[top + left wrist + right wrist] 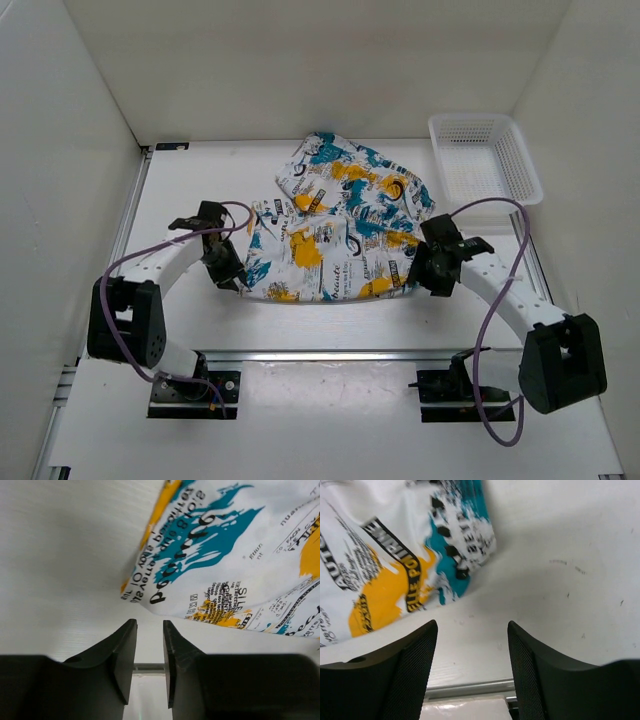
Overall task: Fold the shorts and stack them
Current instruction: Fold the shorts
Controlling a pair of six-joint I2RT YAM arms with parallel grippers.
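Observation:
The shorts [335, 225] lie in the middle of the table, white with a teal, yellow-orange and black print, partly folded with an upper layer angled to the back right. My left gripper [230, 275] is at their near left corner, narrowly open and empty. In the left wrist view its fingertips [149, 625] sit just short of the shorts' edge [235, 545]. My right gripper [422, 282] is at the near right corner, wide open and empty. In the right wrist view it [471, 625] hovers over bare table beside the shorts' corner [395, 555].
A white plastic mesh basket [483, 157] stands at the back right, close to the shorts. White walls close in the table on the left, back and right. An aluminium rail [330, 355] runs along the near edge.

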